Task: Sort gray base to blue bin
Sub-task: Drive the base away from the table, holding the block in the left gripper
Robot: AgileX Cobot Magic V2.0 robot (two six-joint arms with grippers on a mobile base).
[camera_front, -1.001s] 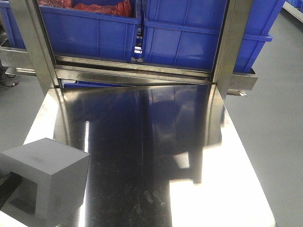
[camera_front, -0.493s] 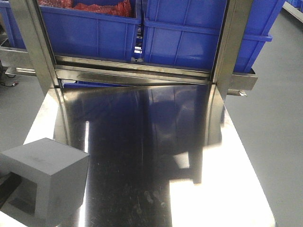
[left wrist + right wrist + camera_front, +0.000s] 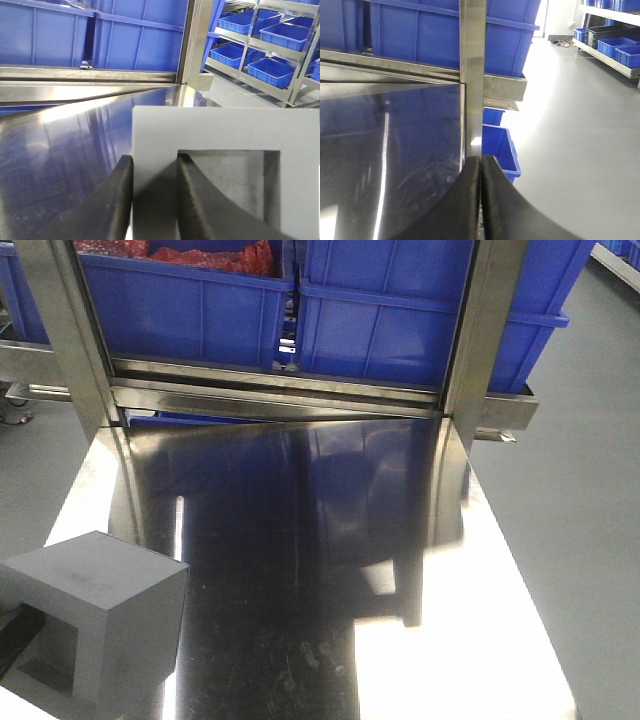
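Now, change over the last second, front view: the rack and bins in the upper frame have slid slightly up and left. The matte gray cube-like base with the square recess (image 3: 100,610) has kept its place in the lower left corner. Judgement: the camera platform shifted a little and the base went with it, which fits a block carried by the arm rather than one left lying.

Left wrist view: the left gripper (image 3: 154,160) straddles one wall of the gray base (image 3: 225,130). One dark finger is on the outer face and the other is inside the recess, both pressed against that wall, so the block is firmly pinched. Its underside is clear of the polished steel table (image 3: 330,540).

Right wrist view: the right gripper (image 3: 481,159) has its fingers closed together with nothing between them, at the table's right edge near the steel upright post (image 3: 472,75). It is idle.

The bright-blue plastic bin (image 3: 400,330) sits on the rack in the upper right of the front view, well apart from the base. A neighbouring blue tote holding red material (image 3: 190,310) sits in the upper left. Which of the two is the target cannot be confirmed.

Task status, as a judgement: the grasp is secured but transport has barely begun. The base must be raised above the bin rim before release.
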